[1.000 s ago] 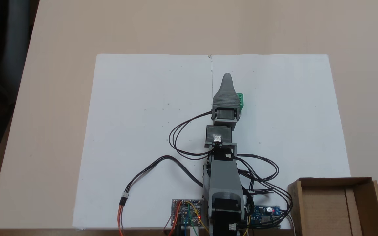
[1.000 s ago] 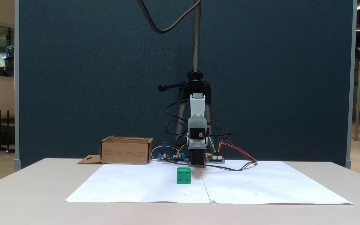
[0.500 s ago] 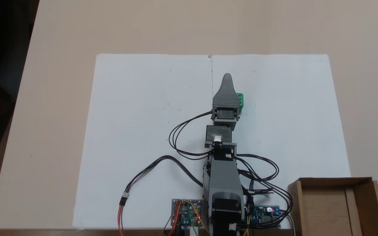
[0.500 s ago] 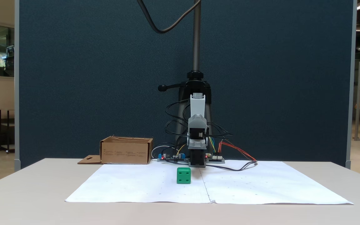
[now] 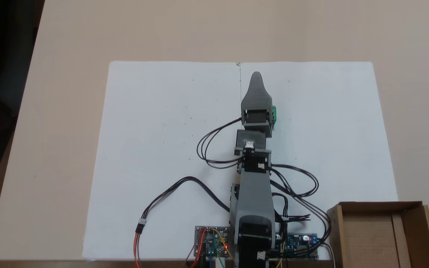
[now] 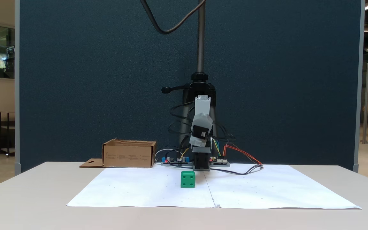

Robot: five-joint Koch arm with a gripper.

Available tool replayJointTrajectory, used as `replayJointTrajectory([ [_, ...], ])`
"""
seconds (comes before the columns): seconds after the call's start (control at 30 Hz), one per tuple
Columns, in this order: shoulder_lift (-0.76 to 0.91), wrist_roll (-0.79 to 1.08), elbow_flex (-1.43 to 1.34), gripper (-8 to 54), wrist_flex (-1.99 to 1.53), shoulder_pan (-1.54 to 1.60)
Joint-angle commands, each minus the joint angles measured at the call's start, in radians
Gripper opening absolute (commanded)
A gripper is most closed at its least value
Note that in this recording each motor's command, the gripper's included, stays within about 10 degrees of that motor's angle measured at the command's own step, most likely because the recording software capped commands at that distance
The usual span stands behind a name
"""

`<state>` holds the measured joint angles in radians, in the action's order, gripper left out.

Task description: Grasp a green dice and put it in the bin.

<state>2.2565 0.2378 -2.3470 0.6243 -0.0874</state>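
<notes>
— When you looked along the table (image 6: 27, 198) from its front edge, what came first?

— First came the white paper (image 6: 139, 191), two sheets joined by a seam in the middle. On the paper, just left of the seam in that fixed view, the green dice (image 6: 187, 179) stood flat, with four pips facing the camera.

— Was anything holding it?

— No. From the front it stood free on the paper. Seen from above, the gripper (image 5: 256, 76) hung over the paper, pointing away from the base, and its grey body hid most of the green dice (image 5: 274, 114); only a green edge showed at its right side there.

— Were the jaws apart or together?

— They were partly apart. From above one jaw lay over the other.

— And beyond the dice?

— The grey arm (image 6: 201, 127) rose from the far edge of the paper, its upper part leaning a little to the right in the front picture. Two circuit boards (image 5: 211, 242) lay on that edge beside the base, with black and coloured cables (image 5: 184, 182) looping over the paper.

— Where was the bin?

— The bin (image 6: 129, 155) sat at the far left corner of the paper in the front picture, its mouth up and its flap (image 6: 91, 163) lying flat beside it. Behind everything stood a dark stand (image 6: 200, 64) and a blue screen (image 6: 75, 80).
</notes>
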Motion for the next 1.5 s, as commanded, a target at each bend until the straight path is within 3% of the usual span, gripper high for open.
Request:
replayJointTrajectory([
  [0.0,0.118,0.057,0.165,44.2,-0.164,-0.015],
  [0.37,0.107,-0.152,0.774,43.0,-1.02,-0.054],
  [0.73,-0.138,-0.23,1.239,42.2,-1.626,-0.029],
  [1.17,-0.298,-0.233,1.255,42.2,-2.345,-0.063],
  [1.47,-0.331,-0.209,1.261,42.4,-2.523,-0.081],
])
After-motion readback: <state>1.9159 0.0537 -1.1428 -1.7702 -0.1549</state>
